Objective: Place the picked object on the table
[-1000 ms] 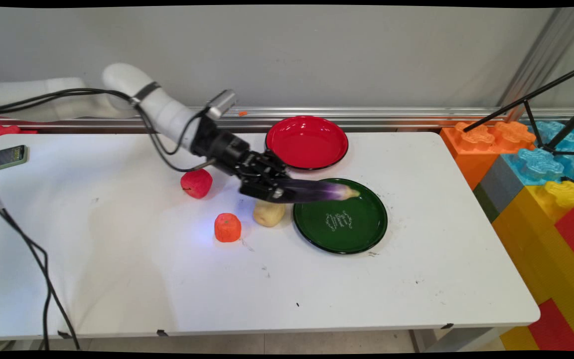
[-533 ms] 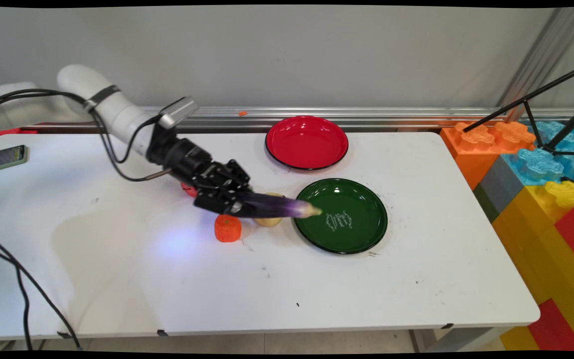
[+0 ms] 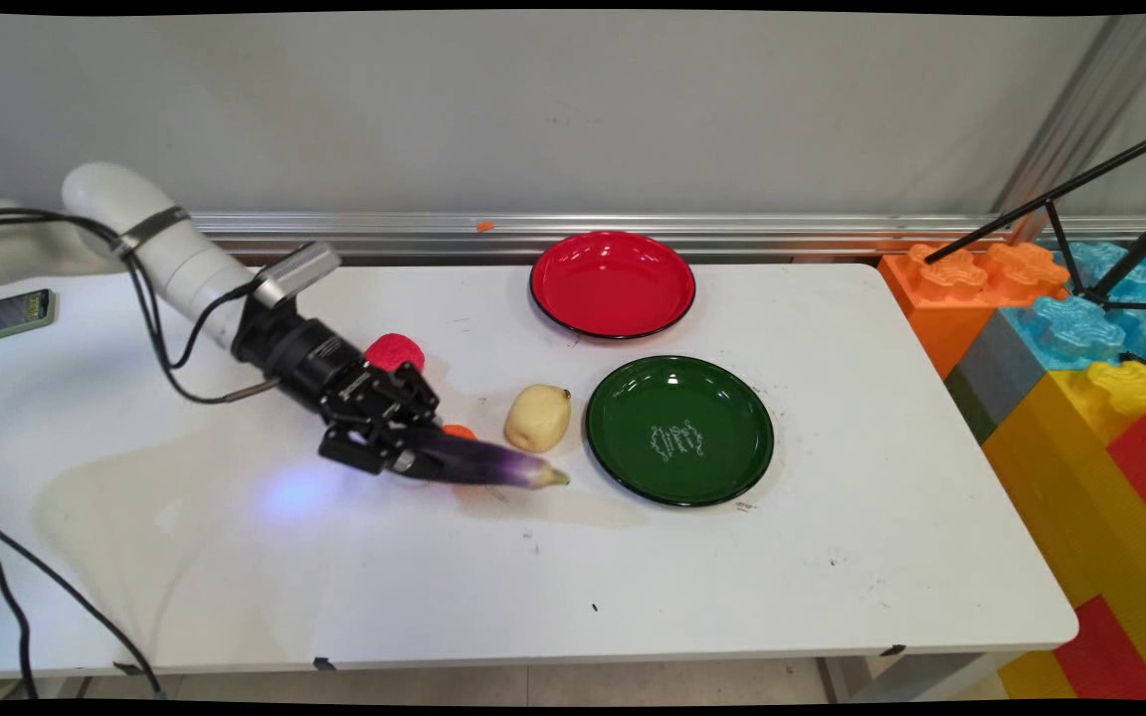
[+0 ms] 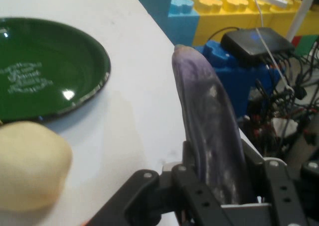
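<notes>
The white desk (image 3: 633, 587) fills most of the room in front of me, with a grey wall behind it. At its right end stands a stack of big toy blocks (image 3: 1080, 328) in orange, blue, yellow and red. The white arm (image 3: 170, 249) reaches in from the left, low over the desk, with black cables hanging from it.

Two plates lie on the right half of the desk: a green plate (image 3: 722, 467) with pale writing in it, and a red plate (image 3: 613, 283) behind it, near the wall. They are close but apart.

The black pincer (image 3: 404, 459) is closed on the thick end of a purple eggplant (image 3: 483, 464). The eggplant points to the right, toward the green plate, and its pale tip stops short of the plate's rim. I cannot tell if it touches the desk.

Just behind the tip sits a yellowish potato (image 3: 537, 418), beside the green plate. An orange piece (image 3: 458, 432) shows only a little behind the pincer. A red fruit (image 3: 396, 351) is behind the wrist. A phone (image 3: 8, 314) lies at the far left edge.
</notes>
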Robot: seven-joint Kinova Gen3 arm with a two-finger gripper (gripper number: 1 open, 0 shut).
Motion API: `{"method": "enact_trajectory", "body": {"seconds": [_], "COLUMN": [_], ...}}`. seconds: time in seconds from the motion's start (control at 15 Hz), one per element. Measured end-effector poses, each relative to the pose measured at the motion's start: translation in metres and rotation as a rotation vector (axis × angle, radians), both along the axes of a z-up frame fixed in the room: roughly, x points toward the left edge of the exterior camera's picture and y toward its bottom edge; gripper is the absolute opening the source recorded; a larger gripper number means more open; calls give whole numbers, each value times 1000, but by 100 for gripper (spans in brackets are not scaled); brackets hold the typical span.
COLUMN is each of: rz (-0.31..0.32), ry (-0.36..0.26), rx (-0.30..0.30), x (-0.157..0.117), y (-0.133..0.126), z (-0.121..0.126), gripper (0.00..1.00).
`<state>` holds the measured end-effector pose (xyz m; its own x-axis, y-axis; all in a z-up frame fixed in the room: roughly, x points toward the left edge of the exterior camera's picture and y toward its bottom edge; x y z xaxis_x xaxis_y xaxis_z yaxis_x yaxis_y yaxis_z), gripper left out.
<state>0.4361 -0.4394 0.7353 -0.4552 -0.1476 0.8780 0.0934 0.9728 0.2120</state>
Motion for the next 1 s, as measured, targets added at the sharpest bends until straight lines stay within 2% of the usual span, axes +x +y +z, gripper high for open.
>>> {"method": "enact_trajectory", "body": {"seconds": [0.53, 1.0], "rz": [-32, -22], "ry": [-48, -78], "rx": [33, 36], "x": [25, 27], "y": [28, 29], "z": [-40, -69], "gripper": [0, 0]}}
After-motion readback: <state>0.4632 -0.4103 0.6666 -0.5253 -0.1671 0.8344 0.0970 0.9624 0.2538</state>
